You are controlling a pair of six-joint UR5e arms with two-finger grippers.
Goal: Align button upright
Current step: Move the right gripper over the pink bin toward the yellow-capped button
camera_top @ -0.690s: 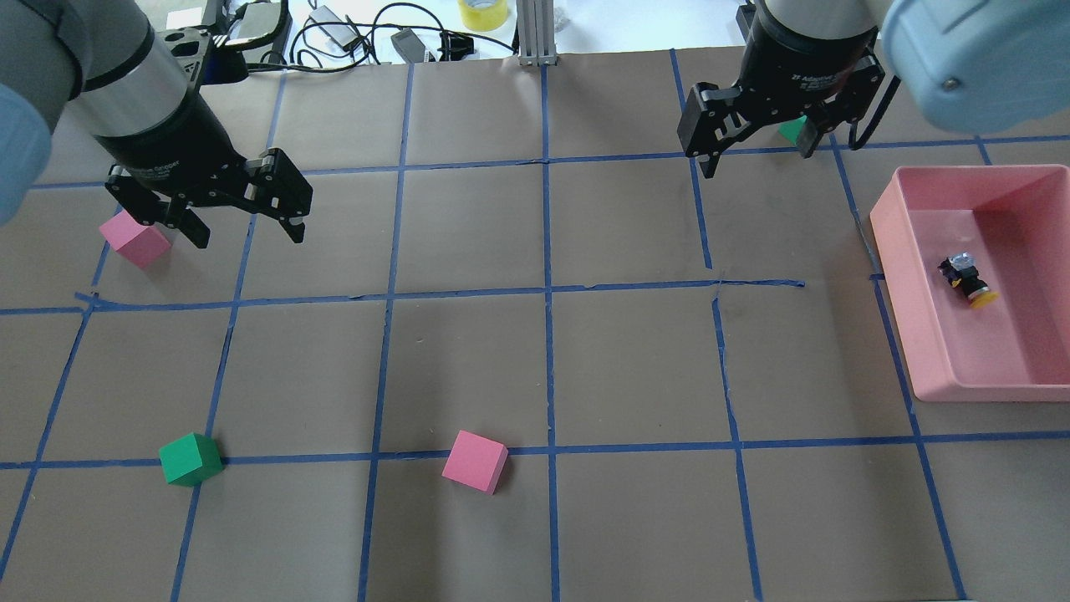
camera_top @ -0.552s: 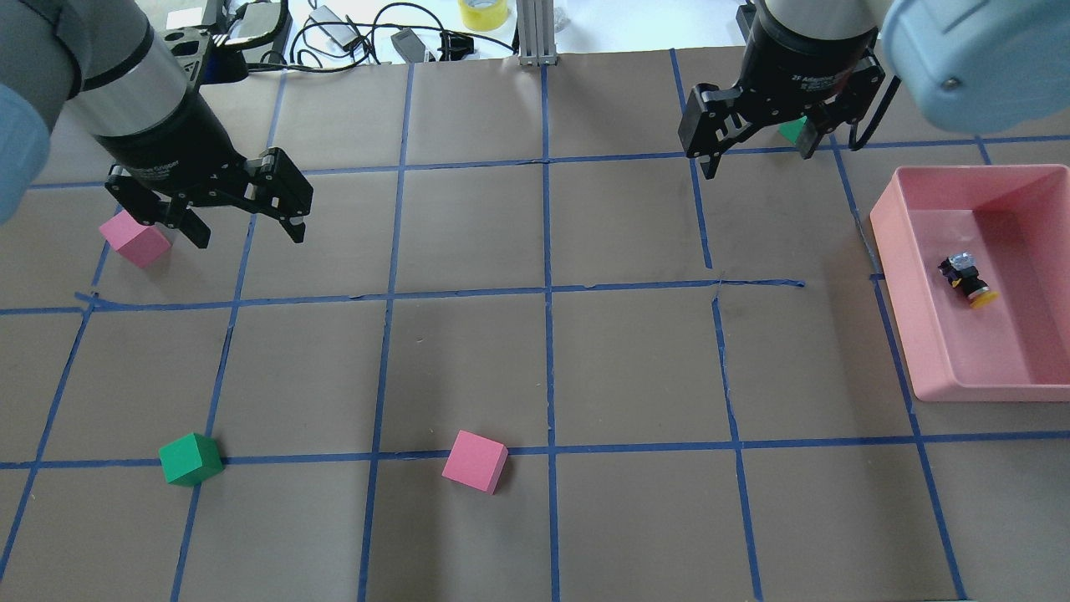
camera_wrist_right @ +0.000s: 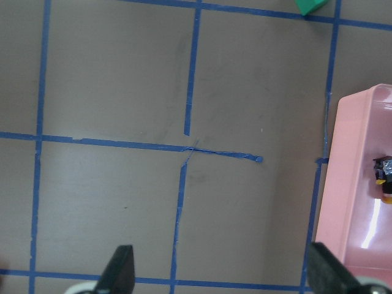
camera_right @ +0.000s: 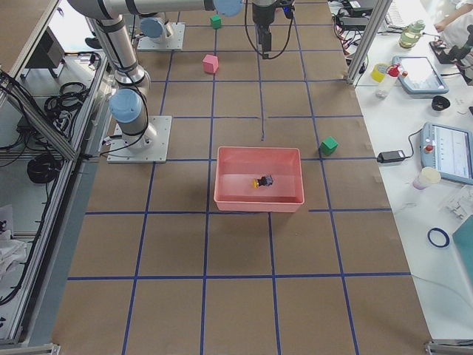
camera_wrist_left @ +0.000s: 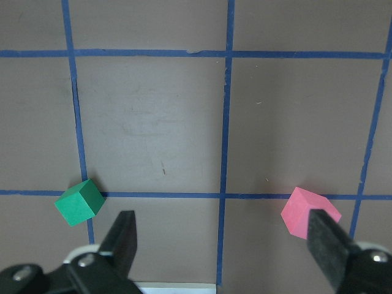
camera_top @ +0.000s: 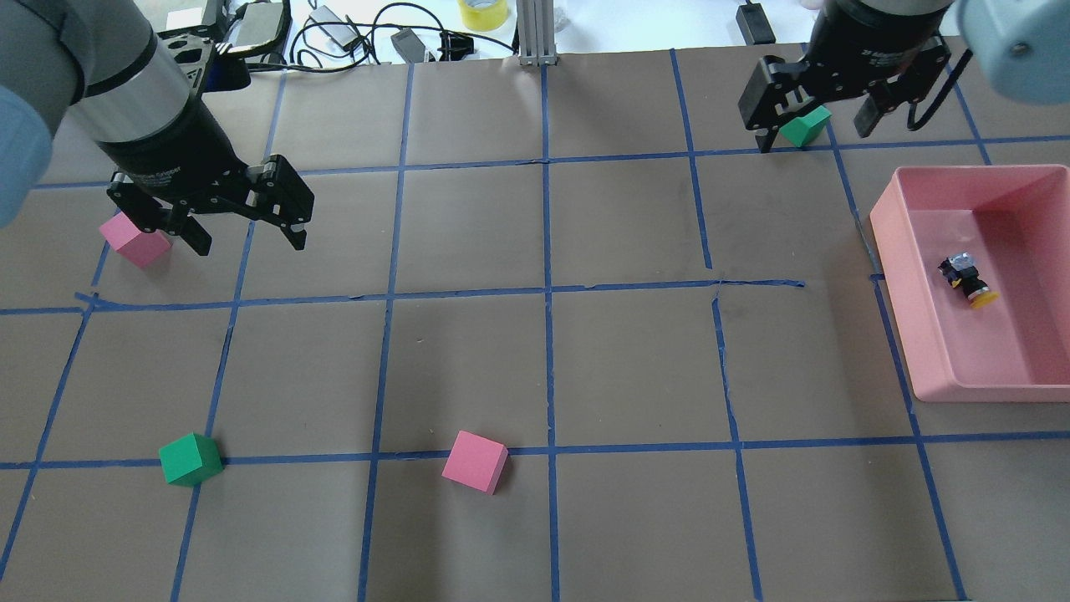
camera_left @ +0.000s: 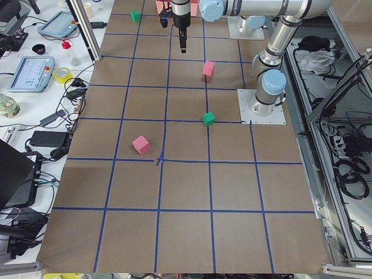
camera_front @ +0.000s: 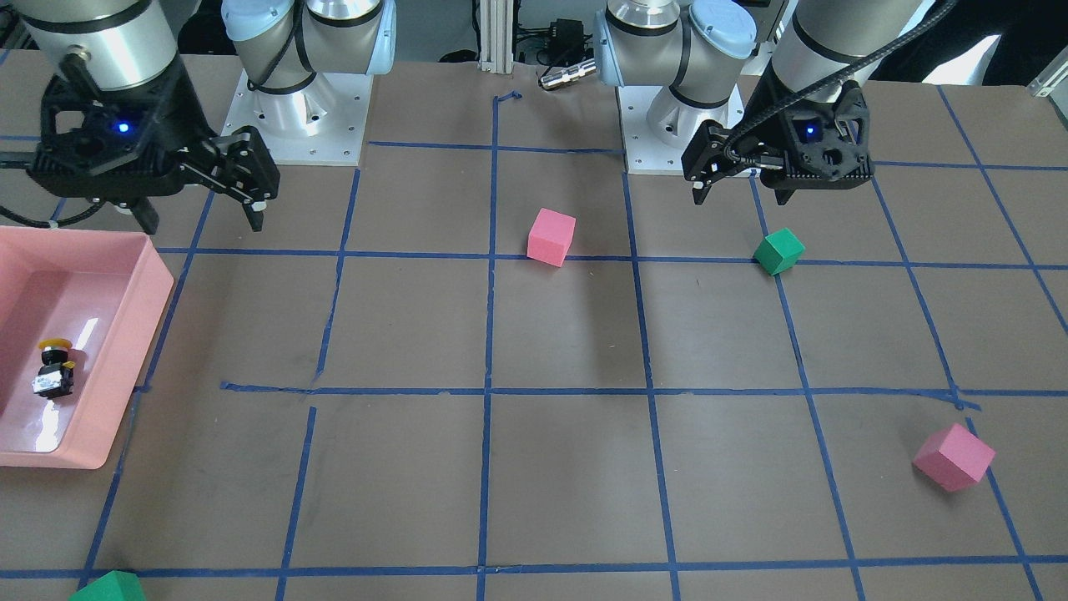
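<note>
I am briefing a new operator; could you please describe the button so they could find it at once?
Find the pink tray on the robot's right side of the table. The button lies on its side inside it, alone: tiny, with yellow cap, black body and silvery base, unlike the plain foam cubes outside.

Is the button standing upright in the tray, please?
No, the button lies on its side on the floor of the pink tray.

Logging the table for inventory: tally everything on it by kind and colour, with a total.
Pink foam cubes: 2
Green foam cubes: 2
Pink tray: 1
Button, yellow-capped, lying in the tray: 1
Total: 6
</note>
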